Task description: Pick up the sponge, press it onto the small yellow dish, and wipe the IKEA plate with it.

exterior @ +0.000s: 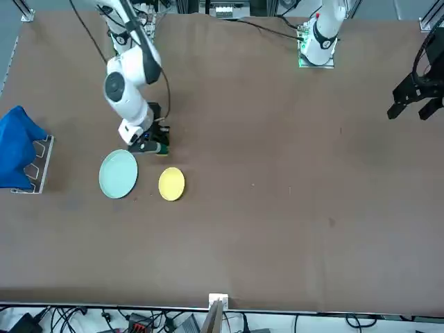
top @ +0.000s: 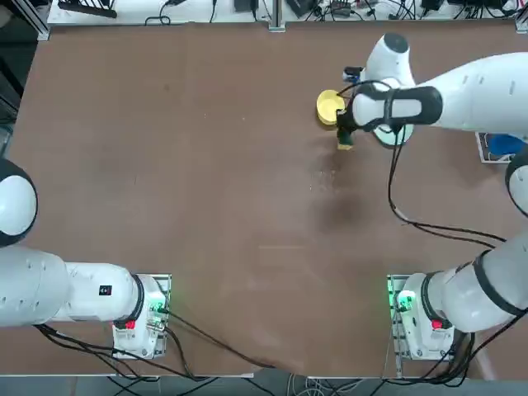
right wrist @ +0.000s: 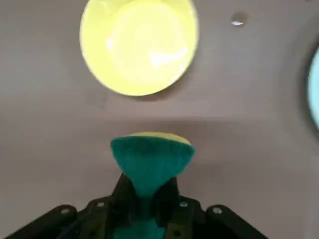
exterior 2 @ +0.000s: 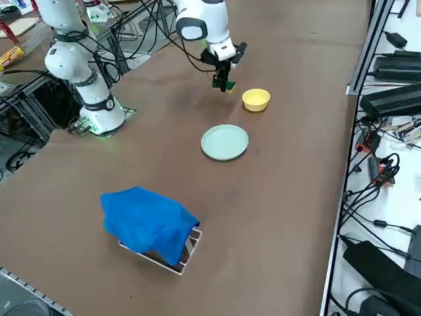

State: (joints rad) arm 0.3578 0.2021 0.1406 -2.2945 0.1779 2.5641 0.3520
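The right gripper [right wrist: 144, 196] squeezes the sponge [right wrist: 151, 162] above the table, just beside the yellow dish [right wrist: 139, 45], so it should center over the dish and descend straight, pressing gently to avoid tipping it.

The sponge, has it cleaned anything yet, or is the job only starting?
Only starting. Done: the right tool is shut on the sponge, which is pinched and off the table. In hand: it hangs near the small yellow dish, not yet pressed onto it. Left: the press, then wiping the IKEA plate, which lies untouched beside the dish.
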